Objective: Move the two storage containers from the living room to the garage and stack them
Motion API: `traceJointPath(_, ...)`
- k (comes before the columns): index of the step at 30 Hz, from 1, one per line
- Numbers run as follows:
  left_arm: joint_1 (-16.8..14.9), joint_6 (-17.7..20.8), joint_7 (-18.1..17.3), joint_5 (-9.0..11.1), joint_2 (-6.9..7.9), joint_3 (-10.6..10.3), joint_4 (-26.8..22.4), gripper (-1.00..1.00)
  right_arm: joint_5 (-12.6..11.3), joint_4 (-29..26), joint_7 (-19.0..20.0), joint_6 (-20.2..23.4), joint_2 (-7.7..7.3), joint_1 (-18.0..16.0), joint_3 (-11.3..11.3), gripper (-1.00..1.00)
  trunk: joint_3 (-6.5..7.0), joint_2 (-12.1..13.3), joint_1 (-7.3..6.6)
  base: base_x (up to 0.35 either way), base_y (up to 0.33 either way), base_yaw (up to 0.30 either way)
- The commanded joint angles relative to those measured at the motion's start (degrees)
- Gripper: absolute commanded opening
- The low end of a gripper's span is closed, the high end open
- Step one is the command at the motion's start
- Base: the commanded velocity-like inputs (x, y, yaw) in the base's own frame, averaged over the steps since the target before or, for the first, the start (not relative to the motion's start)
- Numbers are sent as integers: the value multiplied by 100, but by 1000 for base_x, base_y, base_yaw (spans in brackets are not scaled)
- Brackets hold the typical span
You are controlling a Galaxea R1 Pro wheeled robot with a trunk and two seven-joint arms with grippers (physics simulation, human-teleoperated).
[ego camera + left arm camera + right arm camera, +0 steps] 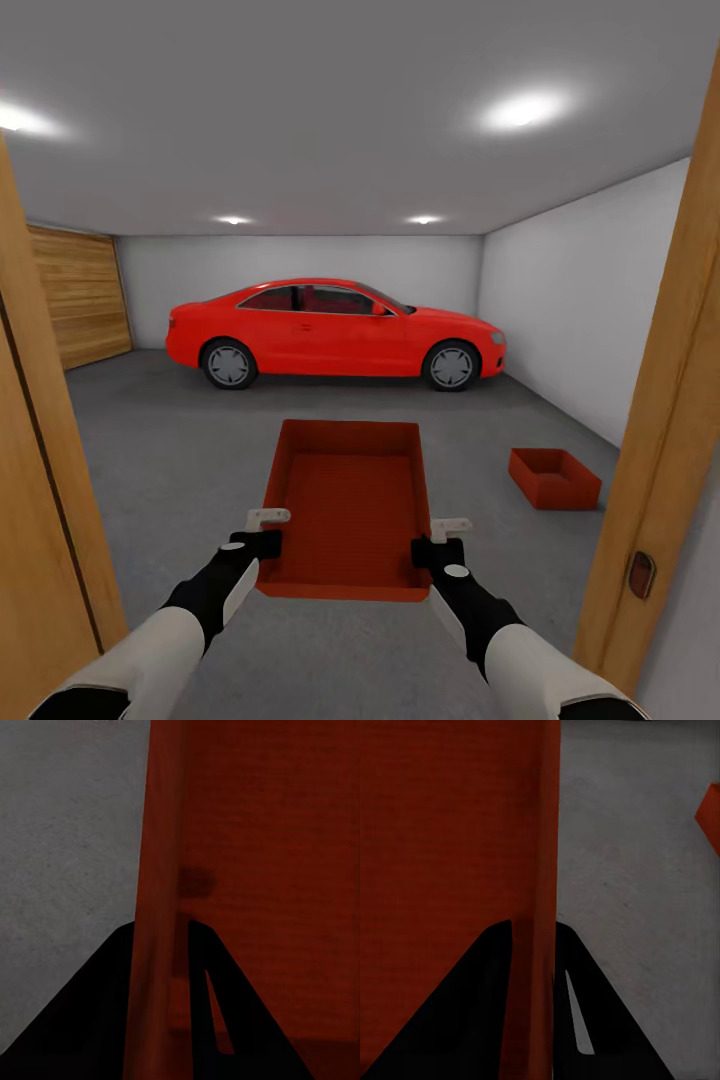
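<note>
The garage [300,120] opens beyond a wooden door frame [665,400] that crops the head view on both sides: pale walls, ceiling lights, a red car [335,335] parked across the back and a wood-panelled door [80,290] at the far left. One storage container [350,505] is carried in front of the robot, above the dark concrete floor [160,450]; its near rim hides whatever lies beneath it. The left gripper [262,532] pinches its left wall and the right gripper [440,540] its right wall. The wrist views show what the head view cannot: in each, dark fingers [206,982] [574,990] sit on either side of the thin orange wall, pressed onto it. The other container [555,477] rests on the floor to the right, near the wall; a sliver of it [709,814] shows in the right wrist view.
</note>
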Motion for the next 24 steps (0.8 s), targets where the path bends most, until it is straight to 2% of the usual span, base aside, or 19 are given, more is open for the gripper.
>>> traceJointPath(1,-7,-45,65,5,29,146,-34,-100,-47,19,-52,-7,-119,-3,-52,-100,-8,-6,0,0,0,-11)
traceJointPath(12,-7,-40,65,1,17,146,-30,-100,-43,19,-51,12,-120,-3,-49,-100,-8,-6,0,25,0,-2)
traceJointPath(18,-7,-40,70,-3,17,151,-12,-100,-43,19,-52,-6,-120,-2,-44,-100,-8,-6,0,285,0,0)
traceJointPath(24,-7,-40,279,-3,19,155,-7,-100,-43,19,-52,-7,-120,-4,-43,-100,-8,-6,0,319,0,0)
